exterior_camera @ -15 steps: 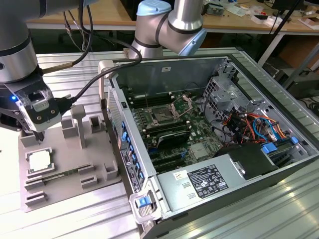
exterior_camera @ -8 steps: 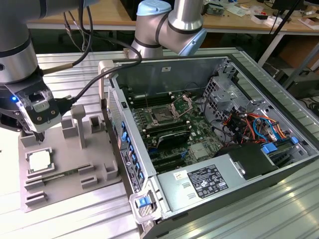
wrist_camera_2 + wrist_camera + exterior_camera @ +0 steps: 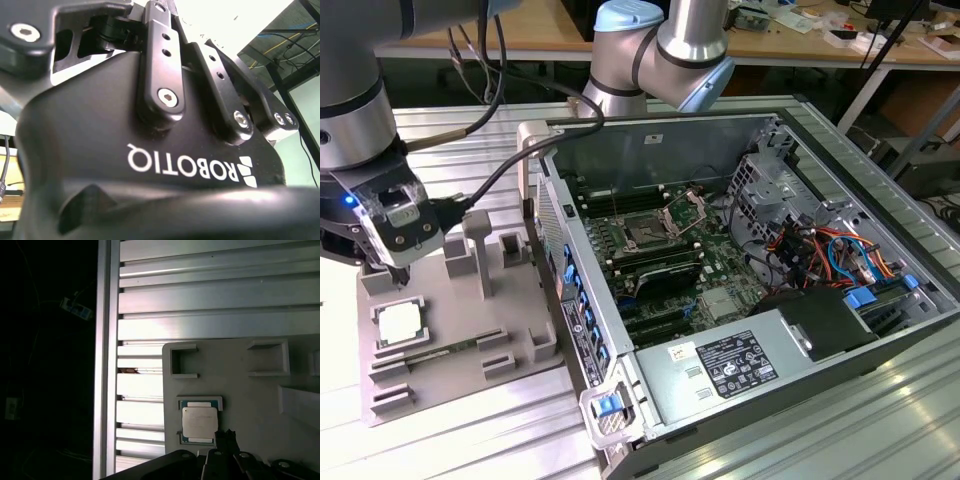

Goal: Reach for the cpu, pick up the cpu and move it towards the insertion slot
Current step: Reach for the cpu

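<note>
The cpu (image 3: 399,325) is a small square chip with a pale metal top, lying flat in a recess of the grey tray (image 3: 470,340) at the exterior view's left. My gripper (image 3: 400,272) hangs just above the tray, a little behind the cpu, shut with nothing in it. In the first wrist view the cpu (image 3: 200,422) lies right beside the tips of my gripper (image 3: 224,436). The insertion slot (image 3: 645,233) is a dark square socket on the green board inside the open computer case, with its shiny metal frame (image 3: 686,210) hinged up.
Posts and raised blocks (image 3: 478,250) stand on the grey tray between the cpu and the case. The case wall (image 3: 555,250) rises between the tray and the board. Cables (image 3: 800,245) and a power supply (image 3: 740,365) fill the case's right side. Ribbed aluminium table (image 3: 210,295) lies around.
</note>
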Robot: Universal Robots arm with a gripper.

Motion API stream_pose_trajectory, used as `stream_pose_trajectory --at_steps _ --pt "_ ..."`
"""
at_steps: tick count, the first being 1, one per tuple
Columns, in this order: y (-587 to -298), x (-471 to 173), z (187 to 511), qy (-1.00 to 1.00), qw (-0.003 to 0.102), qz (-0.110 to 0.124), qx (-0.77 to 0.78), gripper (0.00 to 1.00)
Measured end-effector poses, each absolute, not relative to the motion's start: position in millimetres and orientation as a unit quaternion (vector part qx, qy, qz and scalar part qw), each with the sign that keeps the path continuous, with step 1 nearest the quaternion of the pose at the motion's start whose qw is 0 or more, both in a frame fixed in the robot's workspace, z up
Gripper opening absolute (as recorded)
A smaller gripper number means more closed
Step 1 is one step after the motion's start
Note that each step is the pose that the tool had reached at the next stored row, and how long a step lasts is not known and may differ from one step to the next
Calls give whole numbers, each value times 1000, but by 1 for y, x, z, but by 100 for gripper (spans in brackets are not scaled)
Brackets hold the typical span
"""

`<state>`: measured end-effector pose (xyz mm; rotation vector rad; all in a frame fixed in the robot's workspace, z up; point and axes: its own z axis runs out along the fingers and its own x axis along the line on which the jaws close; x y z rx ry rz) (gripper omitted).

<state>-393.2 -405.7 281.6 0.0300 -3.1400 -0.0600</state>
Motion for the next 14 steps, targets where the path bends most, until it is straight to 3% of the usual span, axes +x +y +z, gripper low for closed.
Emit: stream_pose_trajectory --at_steps 14 --pt "-406 -393 279 -1000 0 -19 10 11"
